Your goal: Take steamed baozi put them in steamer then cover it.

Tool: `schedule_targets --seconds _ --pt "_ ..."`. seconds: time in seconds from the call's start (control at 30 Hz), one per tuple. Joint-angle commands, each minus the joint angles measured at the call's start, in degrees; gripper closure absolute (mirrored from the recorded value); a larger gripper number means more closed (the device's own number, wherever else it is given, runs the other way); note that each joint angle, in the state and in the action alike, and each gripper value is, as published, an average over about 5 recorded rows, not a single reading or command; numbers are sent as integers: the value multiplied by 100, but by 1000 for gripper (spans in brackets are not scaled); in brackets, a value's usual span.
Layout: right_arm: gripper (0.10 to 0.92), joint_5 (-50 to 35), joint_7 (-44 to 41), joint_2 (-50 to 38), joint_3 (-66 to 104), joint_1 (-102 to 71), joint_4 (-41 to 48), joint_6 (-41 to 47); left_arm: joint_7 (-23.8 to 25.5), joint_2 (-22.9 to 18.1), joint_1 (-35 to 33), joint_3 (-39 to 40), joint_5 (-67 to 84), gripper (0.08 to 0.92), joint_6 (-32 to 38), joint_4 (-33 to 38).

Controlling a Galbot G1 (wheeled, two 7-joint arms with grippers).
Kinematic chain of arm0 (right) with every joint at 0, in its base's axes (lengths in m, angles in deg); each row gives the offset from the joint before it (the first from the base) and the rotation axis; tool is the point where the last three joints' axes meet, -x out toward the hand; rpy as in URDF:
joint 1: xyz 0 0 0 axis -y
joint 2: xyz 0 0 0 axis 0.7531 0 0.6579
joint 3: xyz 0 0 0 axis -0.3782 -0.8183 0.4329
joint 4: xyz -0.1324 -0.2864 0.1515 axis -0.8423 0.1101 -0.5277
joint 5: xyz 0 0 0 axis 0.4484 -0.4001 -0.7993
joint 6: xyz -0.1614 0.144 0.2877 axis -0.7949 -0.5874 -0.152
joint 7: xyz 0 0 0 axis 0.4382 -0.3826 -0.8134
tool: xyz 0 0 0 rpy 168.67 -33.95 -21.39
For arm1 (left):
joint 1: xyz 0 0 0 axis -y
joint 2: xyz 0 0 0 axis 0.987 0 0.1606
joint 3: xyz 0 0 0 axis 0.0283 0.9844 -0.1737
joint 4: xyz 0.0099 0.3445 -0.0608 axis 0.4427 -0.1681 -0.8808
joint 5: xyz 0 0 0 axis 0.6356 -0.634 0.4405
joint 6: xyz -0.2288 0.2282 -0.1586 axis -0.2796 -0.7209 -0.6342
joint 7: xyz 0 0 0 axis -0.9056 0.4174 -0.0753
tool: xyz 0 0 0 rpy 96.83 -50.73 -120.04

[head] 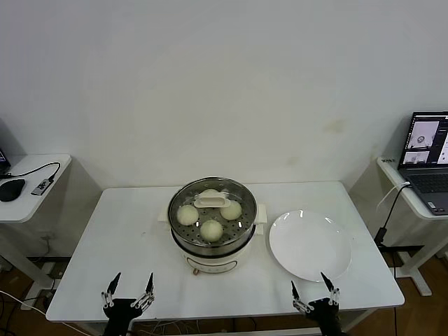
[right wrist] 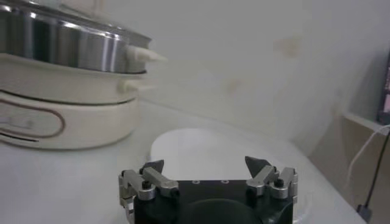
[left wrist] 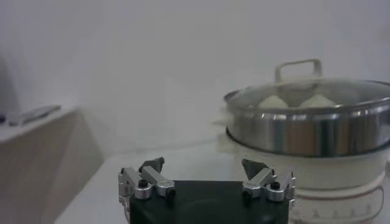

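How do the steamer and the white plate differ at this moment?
The steamer is a deep steel pot on a cream base; the white plate is flat. The steamer holds baozi under its cover; the plate is bare. Both are round and sit on the table.

I count four steamed baozi inside one steamer under one cover ahead of and between my two open-fingered claws, the left gripper and right gripper, with one white plate just ahead of the right claw.
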Motion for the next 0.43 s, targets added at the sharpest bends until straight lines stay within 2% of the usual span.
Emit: schedule_targets --seconds 0.03,0.43 --pt "203 -224 112 -99 -309 -199 -377 180 182 -291 -88 -154 446 177 199 -450" --pt "203 -324 256 -291 -407 -310 -525 331 367 -443 -85 -64 415 177 -9 -407"
